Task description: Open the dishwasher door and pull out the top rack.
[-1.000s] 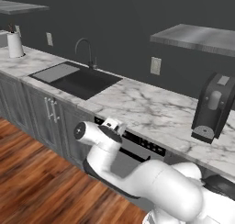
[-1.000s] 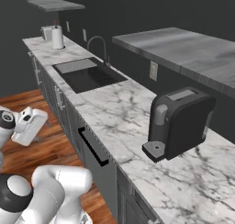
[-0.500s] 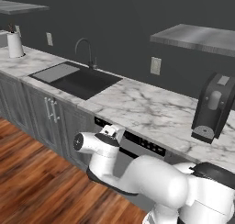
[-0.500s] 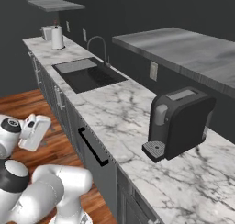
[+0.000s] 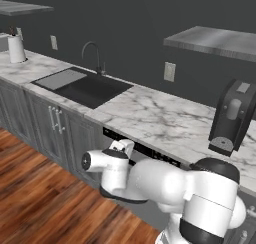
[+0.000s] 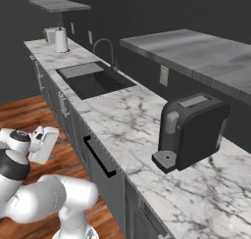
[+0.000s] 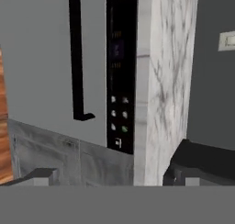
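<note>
The tool (image 7: 108,176) hangs with its jaws wide apart and empty, just short of the shut dishwasher door (image 7: 41,58). Its black bar handle (image 7: 75,53) lies ahead; I'd bring the jaws squarely around it before closing and pulling.

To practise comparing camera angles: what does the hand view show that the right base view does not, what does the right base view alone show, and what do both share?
Hand view alone: the small lit buttons on the black control strip.

Right base view alone: the sink, the faucet, the paper towel roll and the coffee machine.

Both: the closed dishwasher door with its black bar handle, the marble counter, the gripper and the wood floor.
</note>
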You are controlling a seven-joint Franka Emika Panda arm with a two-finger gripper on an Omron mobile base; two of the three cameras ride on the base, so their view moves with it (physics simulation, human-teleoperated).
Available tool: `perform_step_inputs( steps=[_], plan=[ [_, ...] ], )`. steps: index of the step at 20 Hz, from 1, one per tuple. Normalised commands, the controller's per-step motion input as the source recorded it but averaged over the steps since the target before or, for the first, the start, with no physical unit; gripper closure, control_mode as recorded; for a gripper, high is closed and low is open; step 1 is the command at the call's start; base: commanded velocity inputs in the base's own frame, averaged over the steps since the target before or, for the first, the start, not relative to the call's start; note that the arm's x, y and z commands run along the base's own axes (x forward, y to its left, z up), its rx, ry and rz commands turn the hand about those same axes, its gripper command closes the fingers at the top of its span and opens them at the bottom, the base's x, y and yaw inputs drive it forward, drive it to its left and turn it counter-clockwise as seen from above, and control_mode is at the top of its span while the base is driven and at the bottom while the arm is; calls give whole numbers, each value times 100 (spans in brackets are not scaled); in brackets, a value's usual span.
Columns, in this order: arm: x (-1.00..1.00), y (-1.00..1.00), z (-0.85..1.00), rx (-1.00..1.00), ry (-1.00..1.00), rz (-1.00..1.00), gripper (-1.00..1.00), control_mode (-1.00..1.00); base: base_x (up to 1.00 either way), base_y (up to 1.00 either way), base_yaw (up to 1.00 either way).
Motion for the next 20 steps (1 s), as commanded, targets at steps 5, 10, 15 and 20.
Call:
perform_step_inputs(
  steps=[5,10,15,20],
  plan=[
    [27,-4,-27,-6,0,0,-100,-100,0,0,0],
    [25,0,-32,-6,0,0,-100,-100,0,0,0],
    [29,0,-28,-7,-2,0,-100,-100,0,0,0],
    [26,0,-29,-7,-1,0,-100,-100,0,0,0]
  ],
)
